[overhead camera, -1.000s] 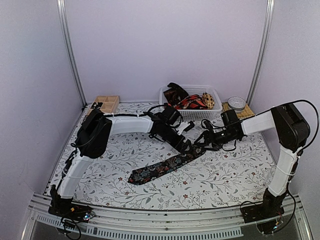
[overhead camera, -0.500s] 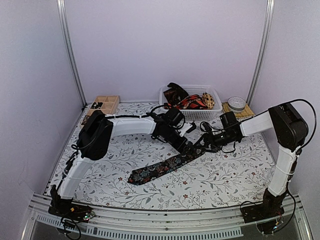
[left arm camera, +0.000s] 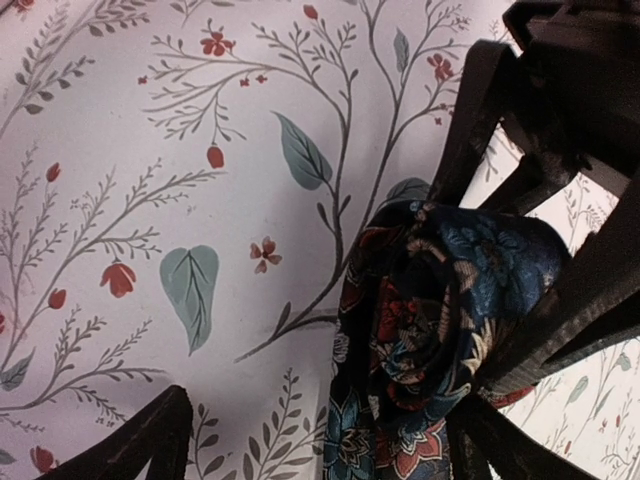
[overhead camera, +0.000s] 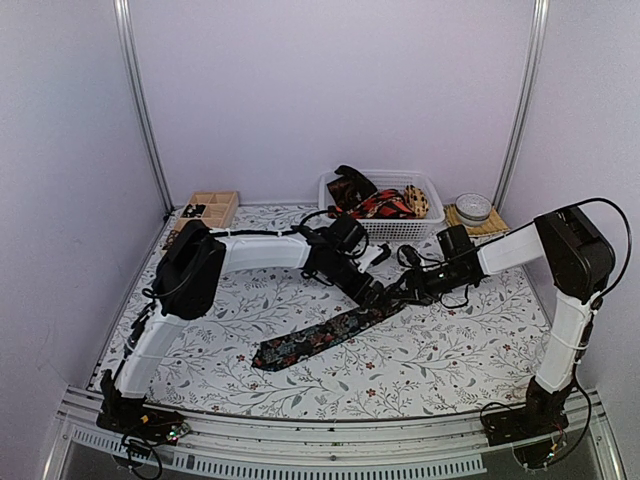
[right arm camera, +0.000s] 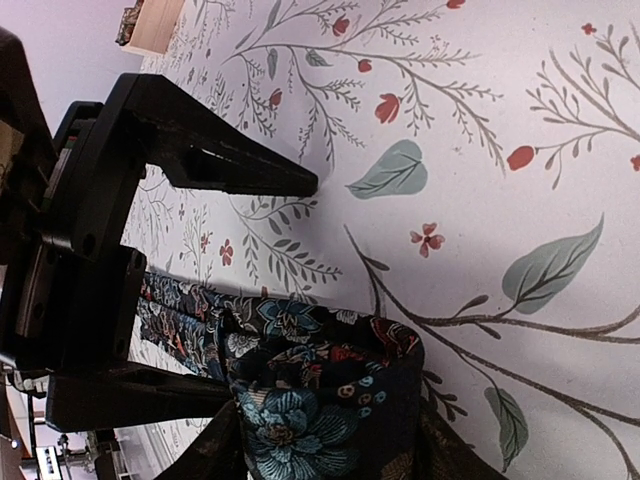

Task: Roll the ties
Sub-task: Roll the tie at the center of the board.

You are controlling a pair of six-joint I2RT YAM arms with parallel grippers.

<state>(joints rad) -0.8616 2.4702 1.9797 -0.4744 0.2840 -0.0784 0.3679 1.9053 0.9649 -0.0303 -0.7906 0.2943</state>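
Two grippers, top view: left gripper [overhead camera: 378, 293] and right gripper [overhead camera: 405, 291] are brought nose to nose at mid-table.
One tie out: dark floral tie [overhead camera: 320, 335] is laid diagonally on the table [overhead camera: 450, 350], with the wide point at the near left and the narrow end rolled between the grippers.
One basket: white mesh basket [overhead camera: 385, 229] is set at the back; three ties [overhead camera: 380, 203] are counted in it, dark, red-black and yellow.
One tray, one tin: wooden tray [overhead camera: 212, 208] at back left; round tin [overhead camera: 472, 207] just right of the basket.
Left wrist view: left jaws are spread wide, nothing gripped; one finger [left arm camera: 150, 440] is kept well clear of the rolled end.
Right wrist view: rolled end is between the closing right jaws, not yet gripped.
Change from a second ago: right jaws are narrowed; the tie's wide point is shifted slightly to the near left.
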